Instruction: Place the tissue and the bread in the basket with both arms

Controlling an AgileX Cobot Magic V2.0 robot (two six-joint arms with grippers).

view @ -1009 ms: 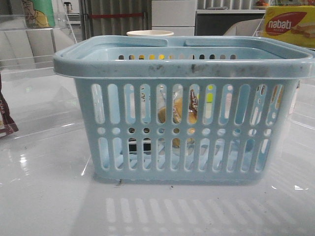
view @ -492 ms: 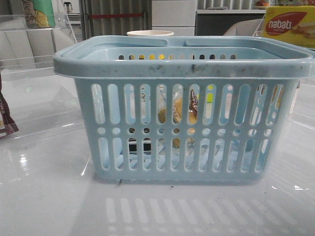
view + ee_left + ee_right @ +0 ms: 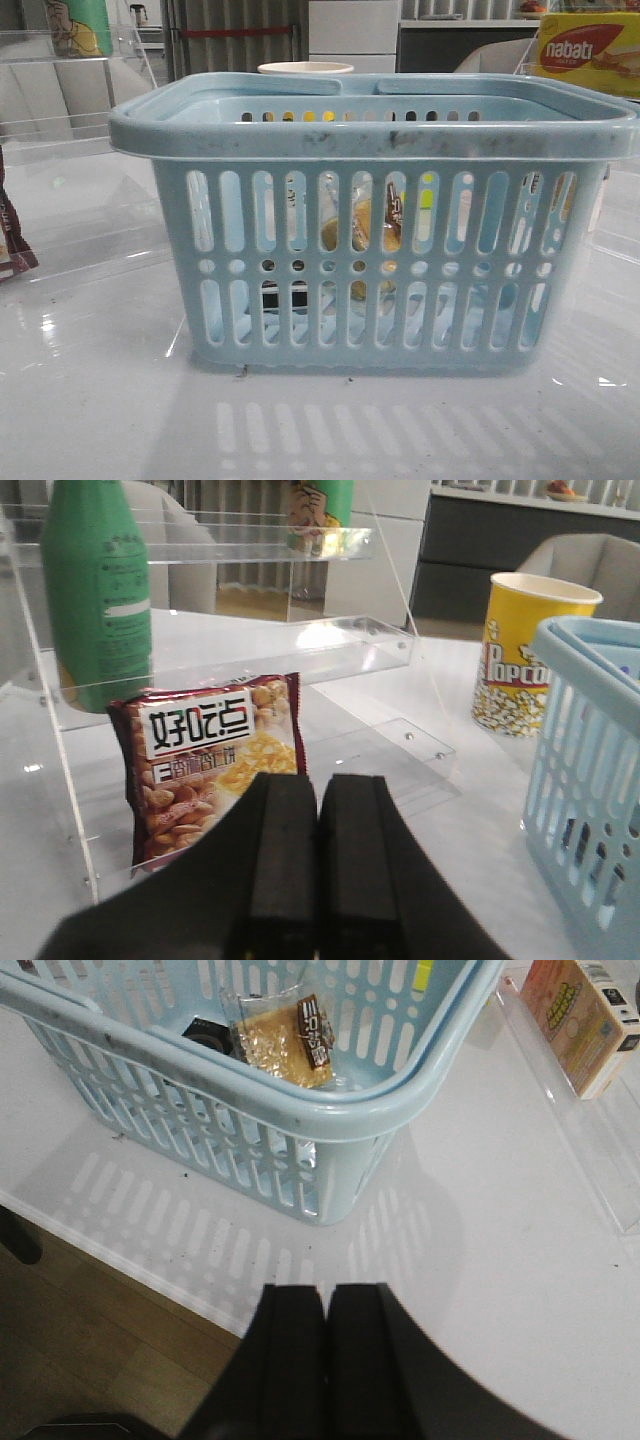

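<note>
- Resting inside the basket [image 3: 370,120], the bread [image 3: 285,1040] leans against the far wall in its clear wrapper, dark label facing up; we judge it lies there because it has been dropped in, as the task asks.
- Beside the bread, a small dark pack with pale patches, the tissue [image 3: 208,1032], sits low on the basket floor, partly hidden by the rim in the right wrist view and showing only as dark squares through the slots in the front view.
- We read both task items as already in the basket, so the job looks finished or nearly so.
- We see the left pincer [image 3: 318,880] clenched, pads pressed together with nothing between them, held away from the basket and pointing toward a peanut snack bag [image 3: 215,765] that stands against a clear acrylic shelf [image 3: 250,660].
- A green bottle [image 3: 97,590] stands on that shelf, and a yellow popcorn cup [image 3: 525,655] stands on the table [image 3: 450,810] just beside the basket's end.
- We see the right pincer [image 3: 325,1360] also clenched and empty, held high over the table's near edge, looking down at the basket's corner from outside it.
- Neither arm shows in the front view, which we take to mean both are drawn back clear of the basket.
- A yellow-red nabati box [image 3: 590,50] sits behind, well apart.
</note>
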